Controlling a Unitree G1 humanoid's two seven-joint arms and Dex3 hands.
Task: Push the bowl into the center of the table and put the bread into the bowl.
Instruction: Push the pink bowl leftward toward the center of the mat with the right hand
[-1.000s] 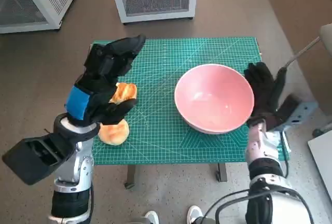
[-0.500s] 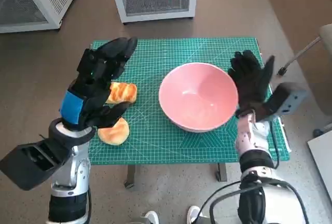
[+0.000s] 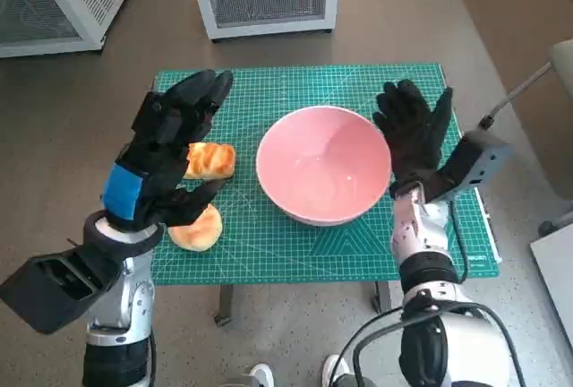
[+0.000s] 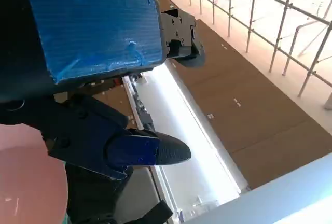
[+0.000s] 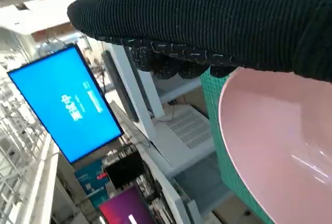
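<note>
From the head view we see the pink bowl [image 3: 323,176] near the middle of the green mat [image 3: 269,253]. Our right hand [image 3: 414,133] stands flat against the bowl's right rim, fingers spread, holding nothing. Our left hand [image 3: 164,150] hovers over the mat's left side, fingers apart and empty. Two bread pieces lie below it: one [image 3: 211,160] just left of the bowl, another [image 3: 197,229] near the front edge. The right wrist view adds a blue screen [image 5: 65,103] beyond the bowl. The left wrist view shows some blue tape and perhaps a sliver of bowl.
</note>
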